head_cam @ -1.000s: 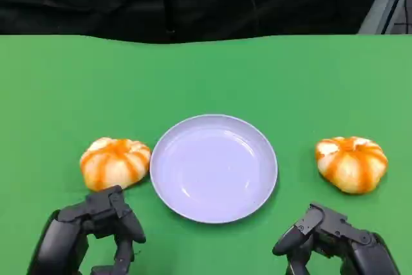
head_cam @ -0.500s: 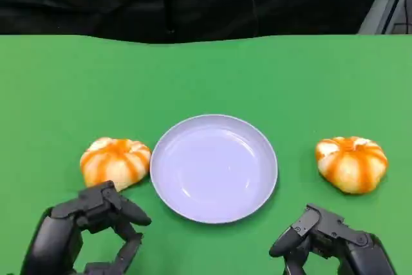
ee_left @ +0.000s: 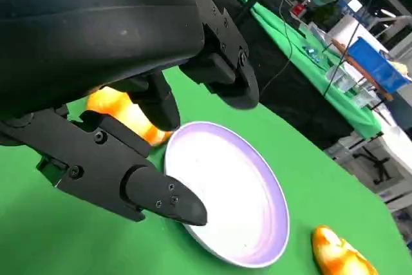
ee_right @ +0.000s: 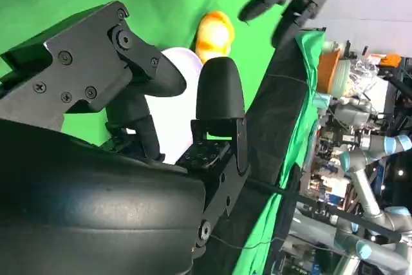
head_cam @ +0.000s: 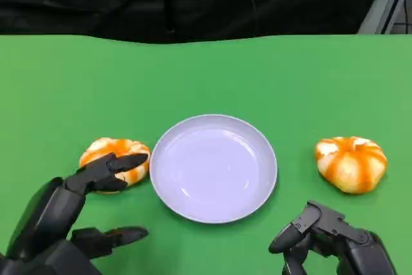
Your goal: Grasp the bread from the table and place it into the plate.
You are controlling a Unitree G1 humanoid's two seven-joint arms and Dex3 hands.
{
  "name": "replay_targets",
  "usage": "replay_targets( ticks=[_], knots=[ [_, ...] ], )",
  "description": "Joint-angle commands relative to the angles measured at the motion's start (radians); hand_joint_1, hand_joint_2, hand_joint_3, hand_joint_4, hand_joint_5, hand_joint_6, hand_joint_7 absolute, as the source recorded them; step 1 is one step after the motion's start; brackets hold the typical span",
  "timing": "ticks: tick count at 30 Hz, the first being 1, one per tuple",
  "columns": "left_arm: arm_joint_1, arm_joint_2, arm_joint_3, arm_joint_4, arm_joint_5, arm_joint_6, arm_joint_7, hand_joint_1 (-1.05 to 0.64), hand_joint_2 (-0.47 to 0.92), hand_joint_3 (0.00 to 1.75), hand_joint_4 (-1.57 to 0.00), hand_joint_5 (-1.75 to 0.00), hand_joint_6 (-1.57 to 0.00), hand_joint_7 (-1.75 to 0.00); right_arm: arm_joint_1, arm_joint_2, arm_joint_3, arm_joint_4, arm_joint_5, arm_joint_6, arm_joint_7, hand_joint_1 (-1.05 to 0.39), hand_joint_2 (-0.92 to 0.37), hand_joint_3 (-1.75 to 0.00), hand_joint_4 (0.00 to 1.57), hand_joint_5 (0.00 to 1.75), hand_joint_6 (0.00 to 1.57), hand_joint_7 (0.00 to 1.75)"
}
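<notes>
Nearest you, at the lower left, your left hand (head_cam: 61, 214) is wide open with nothing in it: one finger lies low over the table (head_cam: 206, 75) pointing right, and the others reach up and right, their tips over the near edge of the left bread (head_cam: 113, 157). You cannot tell from the head view whether those tips touch the bread. In the left wrist view your left hand (ee_left: 122, 127) has its fingers spread, with the bread (ee_left: 125, 114) showing orange between them and the plate (ee_left: 232, 198) just beyond.

At the lower right, your right hand (head_cam: 328, 236) sits low at the near edge of the table, fingers curled in and holding nothing. In the right wrist view your right hand (ee_right: 167, 114) shows the same curled fingers, with the plate (ee_right: 177, 104) and a bread (ee_right: 214, 35) past them.

A little farther in, the plate (head_cam: 214, 167) is empty and lies in the middle. The left bread lies on the table just beside the plate's left rim. The right bread (head_cam: 351, 163) lies on the table to the plate's right, clearly apart from it, and farther in than your right hand, which does not touch it.
</notes>
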Motion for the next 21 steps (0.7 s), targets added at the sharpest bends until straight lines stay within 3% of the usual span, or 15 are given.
replay_targets(
  ticks=[1,7,11,15,21],
  knots=[
    [0.000,0.018,0.002,-0.019,0.007,0.022,0.013,-0.46,0.90,0.01,-0.38,-0.70,-0.47,-0.11,0.005,-0.002,-0.002,-0.013,0.006,0.007,-0.006,-0.06,-0.51,-1.15,0.66,1.64,0.66,1.37],
    [-0.086,0.106,-0.019,-0.050,0.211,0.120,0.003,-0.56,0.92,0.01,-0.28,-0.67,-0.39,-0.05,-0.007,0.003,0.001,-0.001,0.002,0.007,-0.012,-0.05,-0.50,-1.15,0.66,1.64,0.67,1.37],
    [-0.186,0.177,-0.097,-0.018,0.454,0.188,0.009,-0.61,0.92,0.01,-0.20,-0.66,-0.35,-0.02,-0.010,0.000,0.002,0.006,-0.004,0.004,-0.017,-0.07,-0.50,-1.15,0.66,1.65,0.67,1.36],
    [-0.230,0.189,-0.144,0.003,0.549,0.242,0.001,-0.62,0.92,0.01,-0.09,-0.77,-0.33,0.00,-0.008,0.000,0.004,0.004,-0.004,0.007,-0.019,-0.08,-0.50,-1.13,0.65,1.65,0.67,1.35],
    [-0.273,0.185,-0.197,0.032,0.626,0.283,0.018,-0.62,0.91,0.00,-0.06,-0.80,-0.29,0.00,-0.007,-0.003,0.005,0.003,-0.015,0.001,-0.023,-0.08,-0.51,-1.13,0.66,1.65,0.68,1.34]
  ],
)
